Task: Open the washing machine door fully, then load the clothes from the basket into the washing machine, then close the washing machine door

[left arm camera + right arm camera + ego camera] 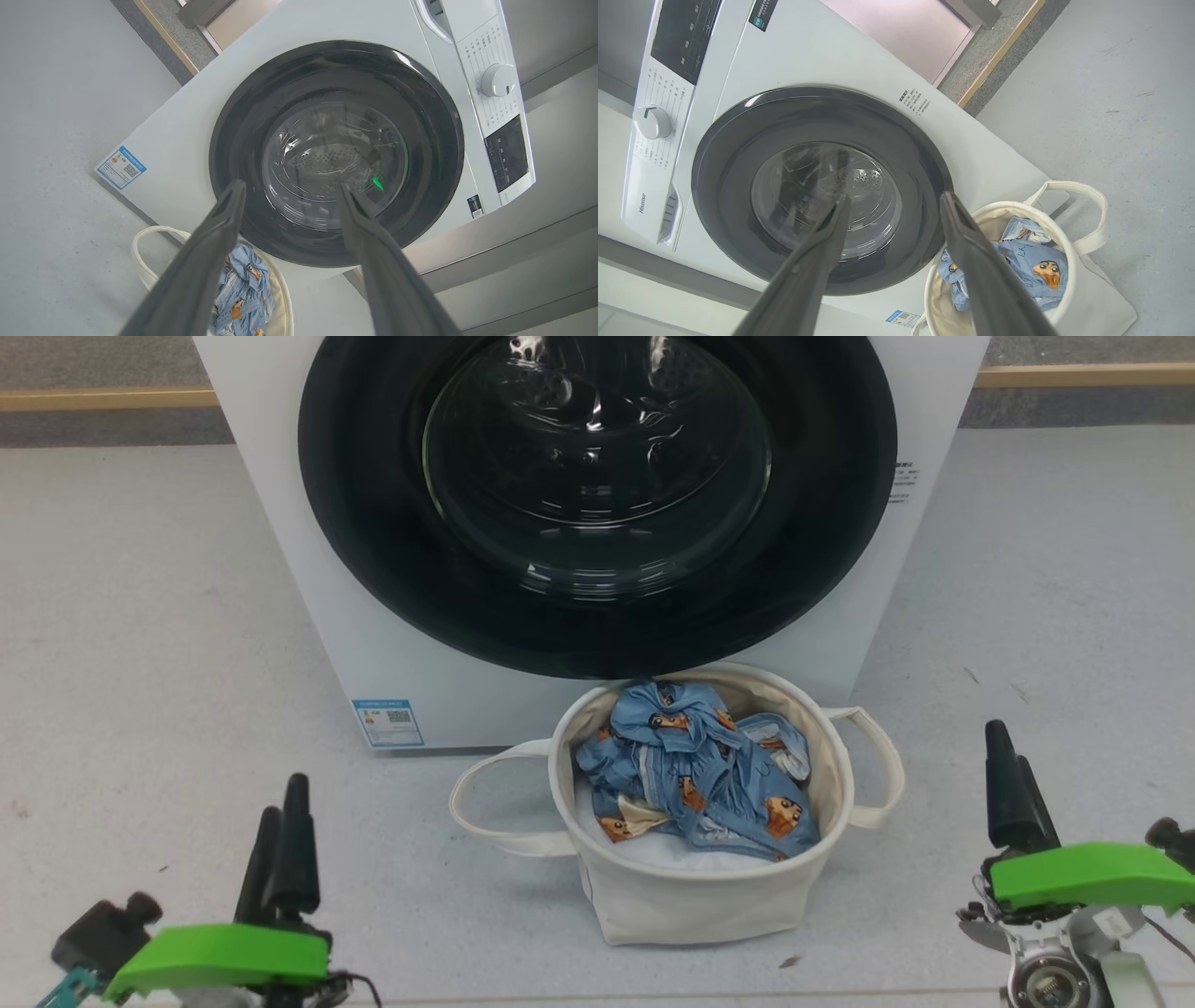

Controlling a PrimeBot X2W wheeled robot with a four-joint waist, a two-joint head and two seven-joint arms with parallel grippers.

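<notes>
The white washing machine (pixel 280 523) stands ahead, and its black-rimmed glass washing machine door (pixel 373 523) lies shut flush against the front. Right before it on the floor sits the cream basket (pixel 691 896), holding the light blue bear-print clothes (pixel 700 775) over a white liner. My left gripper (pixel 285 798) is low at the left, open and empty, well left of the basket. At the right, my right gripper (pixel 1010 747) is open and empty, beside the basket's right handle. The left wrist view looks past the left gripper (pixel 290 184) at the door (pixel 233 140). The right wrist view shows the right gripper (pixel 896 197), the door (pixel 728 196) and the clothes (pixel 1031 270).
A blue label sticker (pixel 387 721) marks the machine's lower left corner. The control panel with a white knob (pixel 497 80) runs along the machine's top. The basket's looped handles (pixel 476 803) stick out on both sides. Grey floor spreads left and right; a wooden strip (pixel 93 399) runs behind.
</notes>
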